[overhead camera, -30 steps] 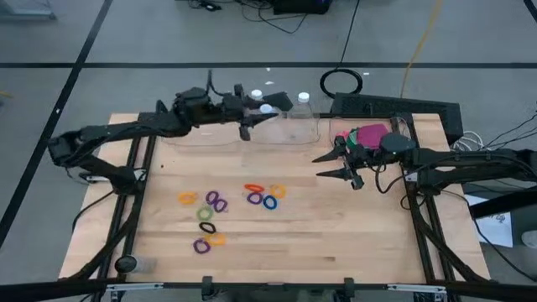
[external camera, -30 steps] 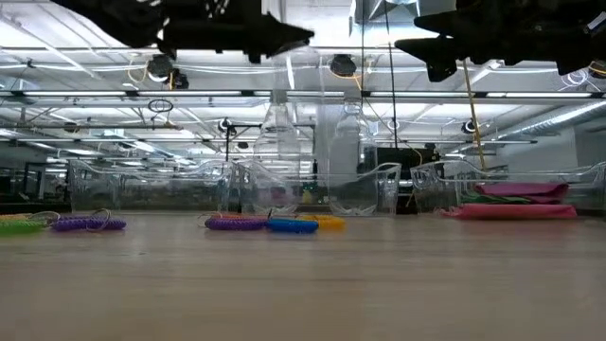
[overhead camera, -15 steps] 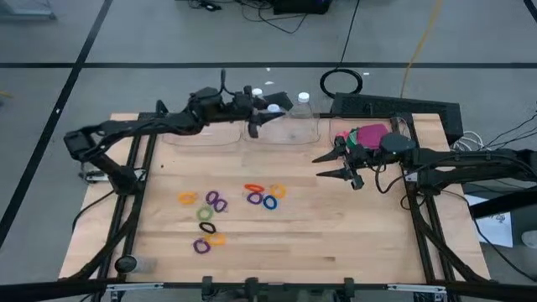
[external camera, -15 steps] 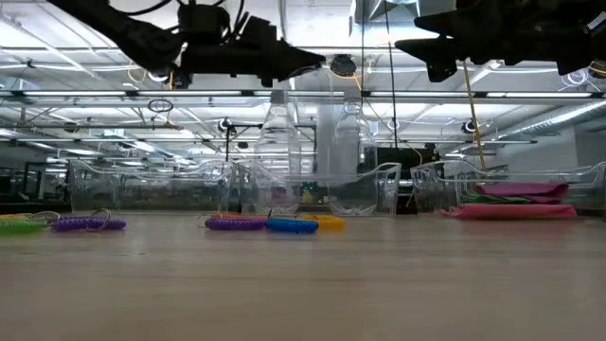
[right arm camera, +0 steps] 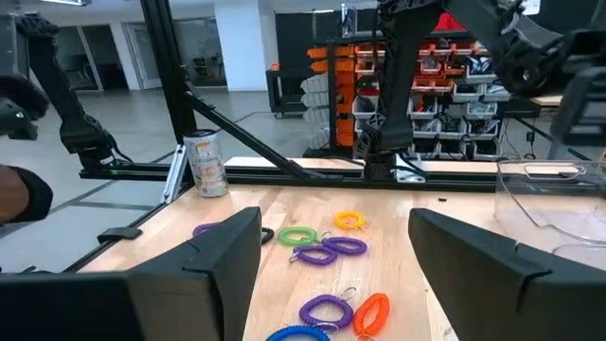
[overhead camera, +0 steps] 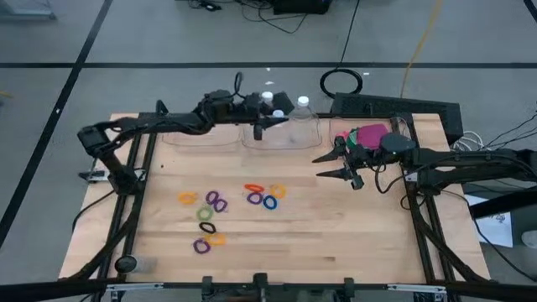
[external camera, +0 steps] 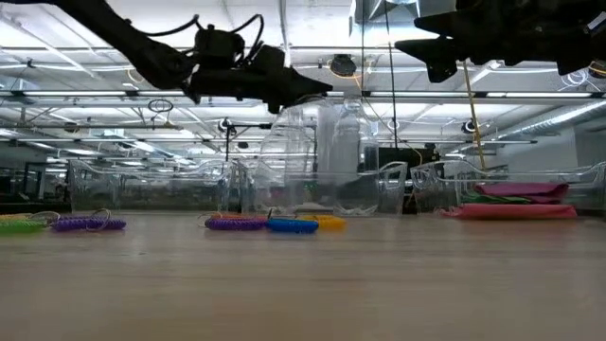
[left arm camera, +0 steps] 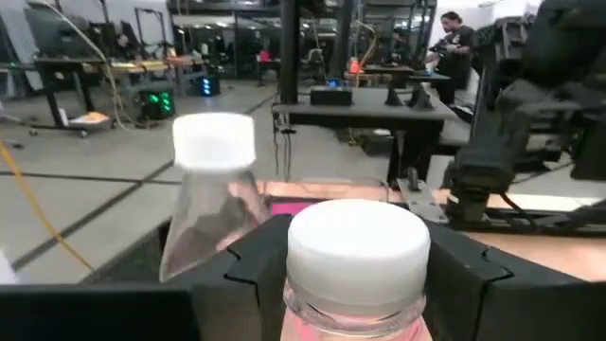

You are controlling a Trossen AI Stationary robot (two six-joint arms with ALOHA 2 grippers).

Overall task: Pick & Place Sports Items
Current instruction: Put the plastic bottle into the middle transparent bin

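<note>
The left gripper hangs over the clear tray at the far edge of the table, its fingers spread on either side of a white-capped bottle that leans over in the low view. The cap sits between the fingers, but whether they touch it cannot be told. A second bottle stands just beyond it.

The right gripper hovers above the table with its fingers wide apart and nothing between them. Right behind its wrist lies the stack of flat soft pieces (pink on top) in another clear tray. Ahead of this gripper and lower down, the small rings lie loose on the wood in two clusters, the nearer one orange, purple and blue, the farther one holding yellow, purple, green and black.
</note>
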